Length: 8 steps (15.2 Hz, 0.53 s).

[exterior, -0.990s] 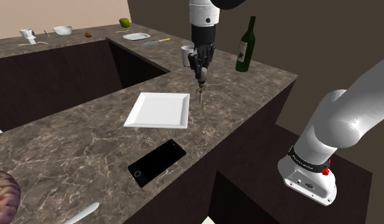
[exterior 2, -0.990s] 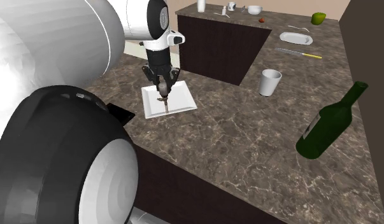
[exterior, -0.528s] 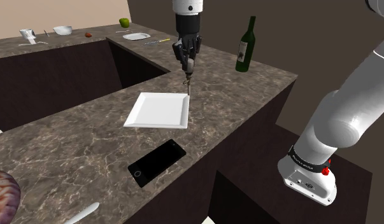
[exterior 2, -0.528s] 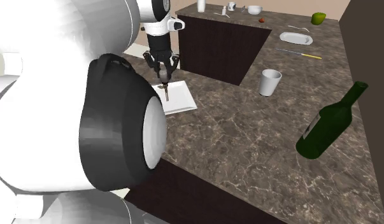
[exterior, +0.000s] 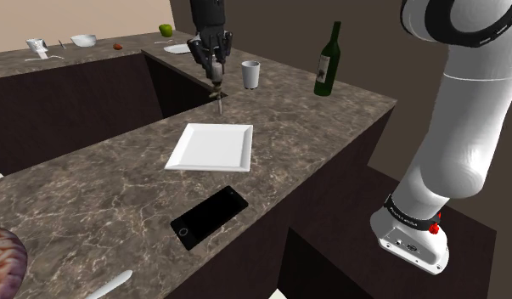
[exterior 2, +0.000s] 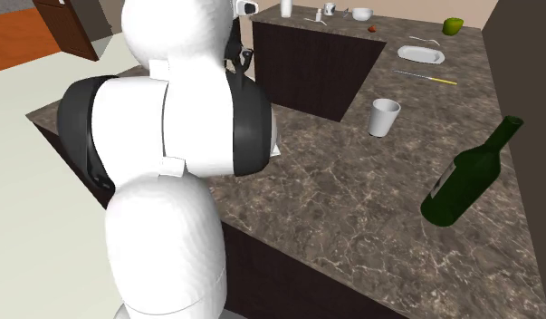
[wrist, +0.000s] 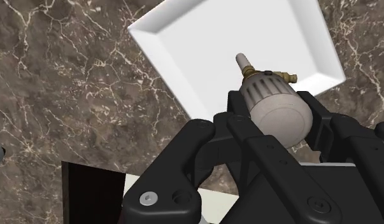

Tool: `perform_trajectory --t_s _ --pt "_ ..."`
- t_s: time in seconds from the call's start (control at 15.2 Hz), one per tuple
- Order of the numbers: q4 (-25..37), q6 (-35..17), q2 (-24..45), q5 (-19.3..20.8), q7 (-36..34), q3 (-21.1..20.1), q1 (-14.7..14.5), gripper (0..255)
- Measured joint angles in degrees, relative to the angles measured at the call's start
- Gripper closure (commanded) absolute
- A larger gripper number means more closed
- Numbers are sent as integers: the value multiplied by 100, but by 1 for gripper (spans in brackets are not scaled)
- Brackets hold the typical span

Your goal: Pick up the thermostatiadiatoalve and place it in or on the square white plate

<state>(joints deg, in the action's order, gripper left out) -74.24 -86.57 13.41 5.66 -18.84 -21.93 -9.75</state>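
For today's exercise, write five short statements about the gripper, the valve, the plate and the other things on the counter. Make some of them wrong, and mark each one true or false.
1. The gripper is shut on the valve. True.
2. The valve lies on the square white plate. False: it is held in the air, and the plate is bare.
3. A black phone lies on the counter, apart from the plate. True.
4. The bottle is red. False: it is green.
5. A white cup stands on the counter. True.
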Motion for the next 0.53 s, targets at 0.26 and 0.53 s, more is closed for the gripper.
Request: perform_trajectory --t_s 0.26,0.53 --pt "899 257 695 253 -111 -7 -212 255" --pt "483 -76 607 219 -118 -4 -159 255"
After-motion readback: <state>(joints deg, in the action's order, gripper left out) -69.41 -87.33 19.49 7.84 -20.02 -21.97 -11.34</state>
